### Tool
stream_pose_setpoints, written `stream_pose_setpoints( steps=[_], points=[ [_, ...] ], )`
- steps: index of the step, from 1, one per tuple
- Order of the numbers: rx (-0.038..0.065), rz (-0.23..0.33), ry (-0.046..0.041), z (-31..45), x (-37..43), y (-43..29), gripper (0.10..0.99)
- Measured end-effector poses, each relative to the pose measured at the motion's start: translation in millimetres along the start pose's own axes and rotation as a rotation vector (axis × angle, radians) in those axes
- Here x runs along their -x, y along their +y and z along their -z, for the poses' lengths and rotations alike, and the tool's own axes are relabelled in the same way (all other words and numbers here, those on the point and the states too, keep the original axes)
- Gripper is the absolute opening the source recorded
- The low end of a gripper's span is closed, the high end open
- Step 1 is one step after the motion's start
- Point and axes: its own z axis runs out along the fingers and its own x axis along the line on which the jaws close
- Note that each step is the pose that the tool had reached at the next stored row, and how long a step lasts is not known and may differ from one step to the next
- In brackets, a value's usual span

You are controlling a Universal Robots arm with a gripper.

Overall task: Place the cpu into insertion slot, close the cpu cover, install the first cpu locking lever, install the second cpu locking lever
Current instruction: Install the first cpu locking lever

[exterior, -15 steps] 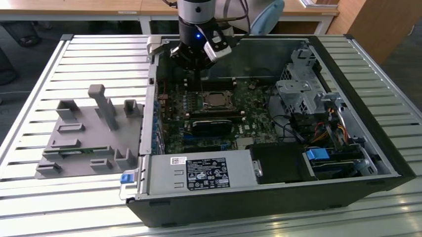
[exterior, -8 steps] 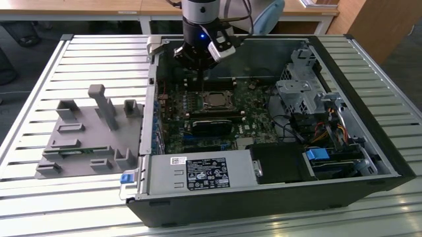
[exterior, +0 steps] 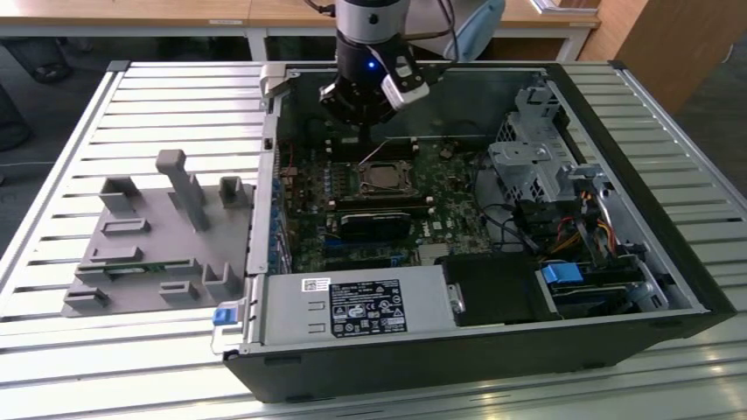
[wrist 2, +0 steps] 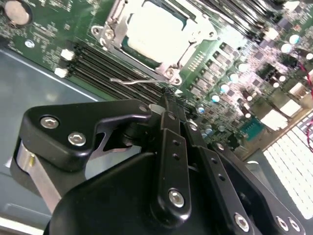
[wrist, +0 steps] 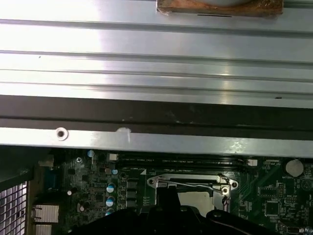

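Your gripper [wrist 2: 165, 99], jaws pressed together into 1 blunt tip suited to pushing, hovers at the edge of the insertion slot [wrist 2: 172, 73] beside a loose locking lever [wrist 2: 134, 81]

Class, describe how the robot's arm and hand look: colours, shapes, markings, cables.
The grey cylindrical arm ends in a black section with a small blue light and a white box on its side. The matte black hand has angular linkages joined by silver screws.
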Motion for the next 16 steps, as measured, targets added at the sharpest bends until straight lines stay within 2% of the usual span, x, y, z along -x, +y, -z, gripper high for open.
stream_pose_setpoints(
  steps=[3, 6, 7, 11, 16],
  points=[
    [0.002, 0.000, 0.0000, -0.8, 1.8, -0.1, 0.106],
    [0.023, -0.001, -0.0005, -2.6, 1.8, -0.1, 0.106],
    [0.025, -0.001, -0.0010, -3.5, 1.9, -0.1, 0.106],
    [0.025, -0.005, -0.0016, -6.9, 5.0, -0.4, 0.106],
    [0.027, -0.010, -0.0021, -10.4, 14.1, -0.6, 0.106]
  ],
)
